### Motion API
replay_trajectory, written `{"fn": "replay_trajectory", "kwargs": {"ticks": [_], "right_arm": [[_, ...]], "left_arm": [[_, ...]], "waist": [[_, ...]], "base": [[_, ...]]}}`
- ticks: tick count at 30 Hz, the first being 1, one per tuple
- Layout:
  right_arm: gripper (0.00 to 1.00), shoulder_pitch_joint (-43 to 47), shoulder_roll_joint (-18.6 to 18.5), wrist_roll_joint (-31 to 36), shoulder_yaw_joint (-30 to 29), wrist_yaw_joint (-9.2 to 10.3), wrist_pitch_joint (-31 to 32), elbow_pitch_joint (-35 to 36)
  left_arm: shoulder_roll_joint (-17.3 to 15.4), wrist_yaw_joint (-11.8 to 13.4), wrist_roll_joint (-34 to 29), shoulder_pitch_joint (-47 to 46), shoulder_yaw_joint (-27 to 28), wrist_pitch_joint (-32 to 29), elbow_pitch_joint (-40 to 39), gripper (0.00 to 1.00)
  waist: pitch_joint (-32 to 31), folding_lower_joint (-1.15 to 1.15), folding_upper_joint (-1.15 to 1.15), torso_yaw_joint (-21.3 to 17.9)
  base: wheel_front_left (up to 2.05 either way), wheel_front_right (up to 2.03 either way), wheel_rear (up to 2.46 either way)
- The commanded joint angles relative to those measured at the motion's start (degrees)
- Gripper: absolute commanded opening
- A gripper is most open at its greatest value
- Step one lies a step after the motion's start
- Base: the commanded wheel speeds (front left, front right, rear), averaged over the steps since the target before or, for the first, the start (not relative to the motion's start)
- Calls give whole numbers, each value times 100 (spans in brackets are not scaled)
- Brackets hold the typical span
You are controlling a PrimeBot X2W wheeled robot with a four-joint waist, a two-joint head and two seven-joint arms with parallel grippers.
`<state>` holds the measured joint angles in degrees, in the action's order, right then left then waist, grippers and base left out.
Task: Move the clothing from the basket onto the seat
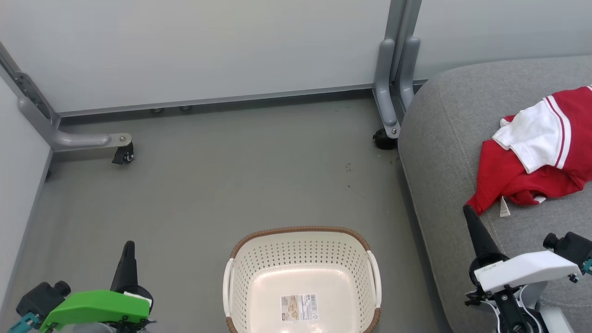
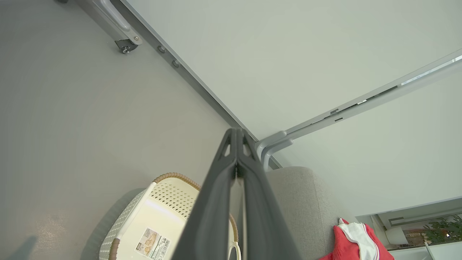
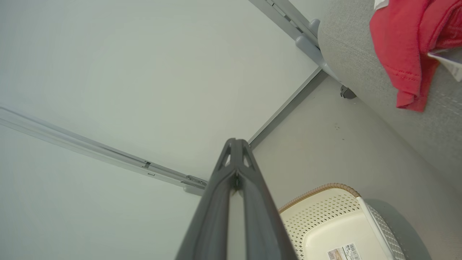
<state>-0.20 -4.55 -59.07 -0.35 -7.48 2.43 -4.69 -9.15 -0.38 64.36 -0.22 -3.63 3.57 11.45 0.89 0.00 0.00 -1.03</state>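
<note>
Evidently not done: the soft red, white-panelled sportswear clothing [image 1: 541, 152] lies heaped on the big grey woven-fabric seat [image 1: 444, 138], not where the task wants it. The cream perforated plastic, brown-rimmed basket [image 1: 300, 229] stands on the floor [image 1: 208, 185] beside the seat, with only its barcode sticker [image 1: 299, 307] inside. Left gripper [image 1: 129, 245] and right gripper [image 1: 468, 210] are both clenched on nothing. The right tip sits just beside a garment corner, contact unclear. Judged idle, clothing still to fetch

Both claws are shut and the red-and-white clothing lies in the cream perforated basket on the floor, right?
No: the head view shows the red-and-white fabric clothing on the grey upholstered seat, not in the cream perforated basket. The left claw and right claw are shut.
</note>
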Motion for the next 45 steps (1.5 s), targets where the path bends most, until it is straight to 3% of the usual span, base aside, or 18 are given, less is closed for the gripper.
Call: {"fn": "replay_trajectory", "kwargs": {"ticks": [1,45], "right_arm": [[0,-120,-44,-183,-25,-2,-1,2],[0,-473,-33,-2534,-264,-2,145,-649]], "left_arm": [[10,-52,154,-167,81,-42,-31,0],[389,-534,2074,-491,678,-663,171,0]], "waist": [[-1,0,0,2],[-45,0,0,66]], "base": [[0,0,0],[0,0,0]]}}
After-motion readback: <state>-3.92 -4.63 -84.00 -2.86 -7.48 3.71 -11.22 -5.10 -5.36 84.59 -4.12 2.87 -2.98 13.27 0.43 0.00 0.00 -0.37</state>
